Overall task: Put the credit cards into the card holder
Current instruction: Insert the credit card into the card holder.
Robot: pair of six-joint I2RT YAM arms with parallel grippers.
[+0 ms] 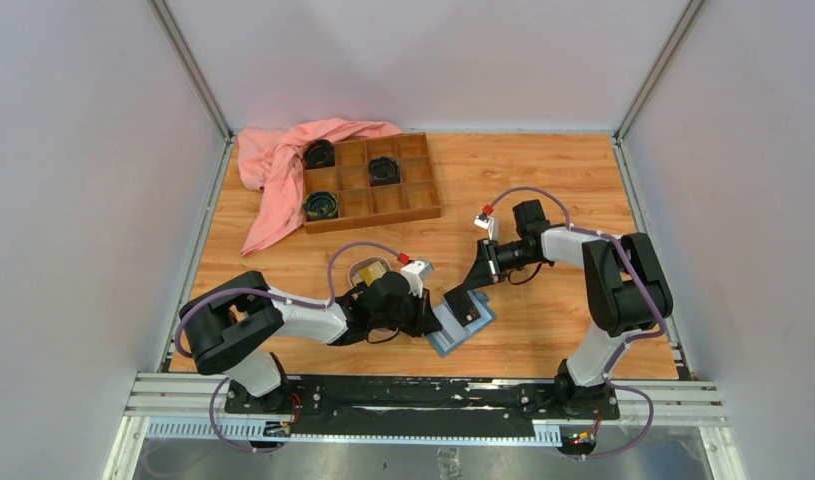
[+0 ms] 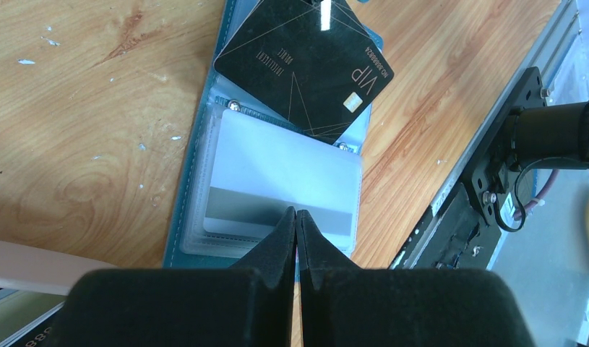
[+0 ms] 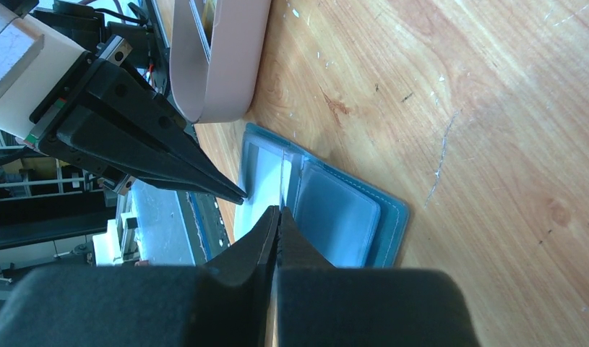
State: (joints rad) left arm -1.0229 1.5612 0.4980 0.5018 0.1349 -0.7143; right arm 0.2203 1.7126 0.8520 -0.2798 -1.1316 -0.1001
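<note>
- The card holder (image 2: 192, 181) lies open on the bench (image 2: 82, 108) near its front edge, between the two arms. A pale card (image 2: 277, 173) sits in its nearer clear pocket.
- The left gripper (image 2: 296, 215) has its jaws together on nothing, with the tips pressing down on that pocket. If they slide on the slick plastic, the holder could skid or fold shut.
- The right gripper (image 3: 277, 213) is also together, and I judge that it pinches the black card (image 2: 306, 61), which hangs skewed over the far pocket. At that angle a corner may catch the pocket's lip, bending the card or dragging the holder along.
- The two grippers sit close together, so a push forward risks them knocking into each other.
- Writing: the black card reads "VIP" in gold, beside a small "NO." and a row of digits, mostly eights. Its other lines are too fine to read. The pale card shows only a grey stripe.
</note>
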